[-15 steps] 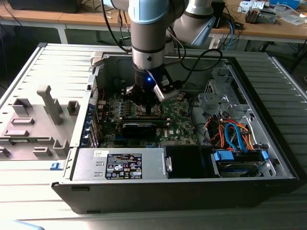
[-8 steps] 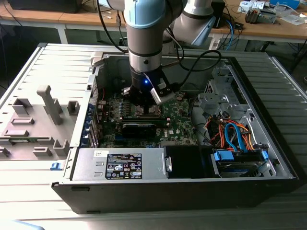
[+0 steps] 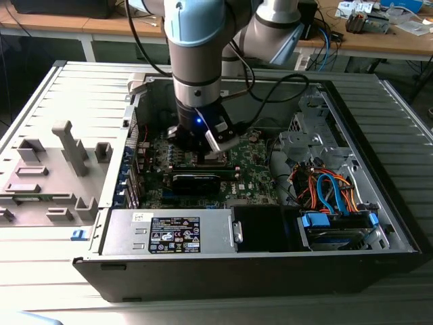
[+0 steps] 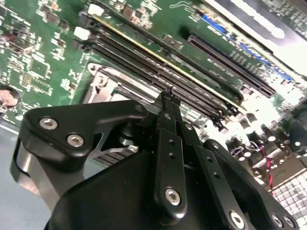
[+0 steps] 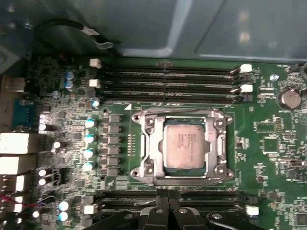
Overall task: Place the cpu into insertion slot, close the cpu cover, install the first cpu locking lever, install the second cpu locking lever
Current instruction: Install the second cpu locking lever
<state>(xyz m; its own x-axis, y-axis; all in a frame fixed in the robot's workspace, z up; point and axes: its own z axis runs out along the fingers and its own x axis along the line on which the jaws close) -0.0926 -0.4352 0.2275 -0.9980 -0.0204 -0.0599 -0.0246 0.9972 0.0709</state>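
In the first wrist view the silvery-grey cpu [image 5: 184, 146] lies flat in the insertion slot [image 5: 142, 168] on the green motherboard [image 5: 268, 143]. The cpu cover [image 5: 149, 143] lies shut around it, with the chip showing through its window. A thin wire lever [image 5: 177, 111] runs along one side of the cover and another [image 5: 192, 180] along the opposite side. My gripper [image 5: 168, 194] is shut just beside that second lever, with nothing visible between its fingers. In the second wrist view the gripper [image 4: 168, 96] points down next to the socket metal [image 4: 103, 84]. In the exterior view the gripper [image 3: 203, 152] is low inside the case.
Long black memory slots [image 5: 168, 79] run on both sides of the socket. A black card [image 3: 196, 181] stands just in front of the gripper. A power supply [image 3: 169, 233], coloured cables [image 3: 331, 189] and case walls hem in the board. A grey fixture plate [image 3: 54, 169] lies at the exterior view's left.
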